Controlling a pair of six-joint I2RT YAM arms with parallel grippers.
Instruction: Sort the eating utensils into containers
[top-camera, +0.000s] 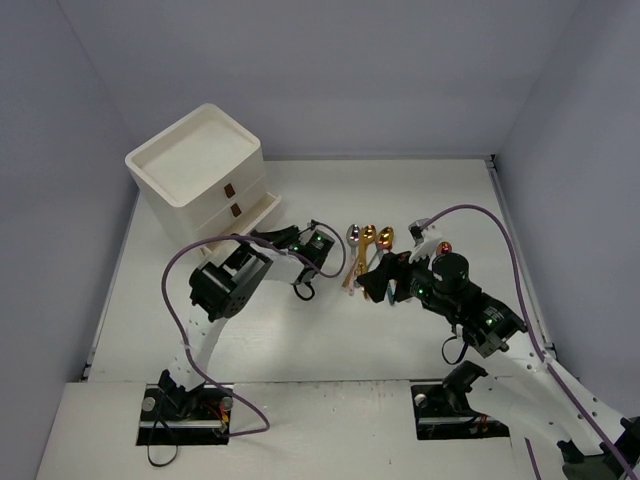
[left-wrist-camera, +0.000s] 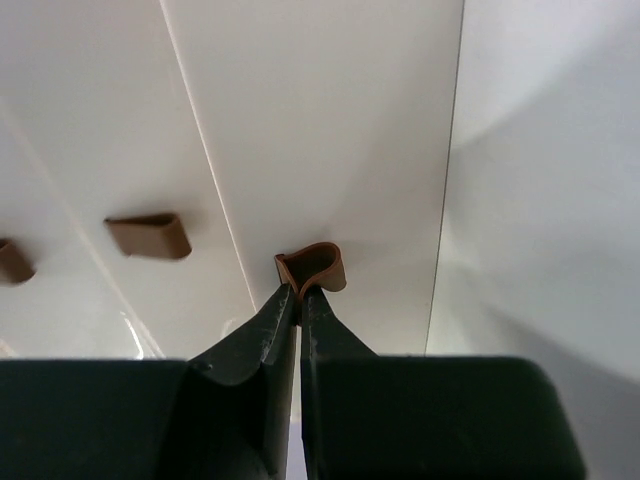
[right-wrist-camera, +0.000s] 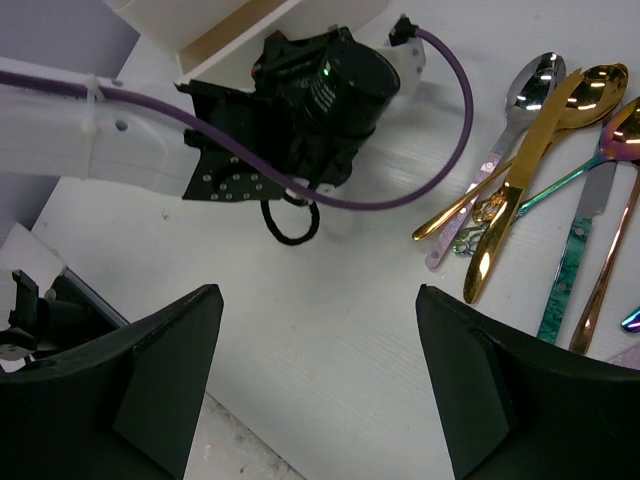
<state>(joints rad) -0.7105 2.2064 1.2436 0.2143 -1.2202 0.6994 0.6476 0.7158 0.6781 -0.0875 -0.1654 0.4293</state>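
The white cabinet stands at the back left, with brown handles on its drawers. Its bottom drawer is pulled out a little. My left gripper is shut on that drawer's brown handle; the fingers pinch its lower edge. The utensils lie in a bunch on the table at mid-right: a silver spoon, a gold knife, a gold spoon and a teal knife among them. My right gripper is open and empty above the table, over the front part of the utensils.
Two more brown handles show on the drawers above. The left arm's wrist and purple cable lie between the cabinet and the utensils. Grey walls close in the table at the back and sides.
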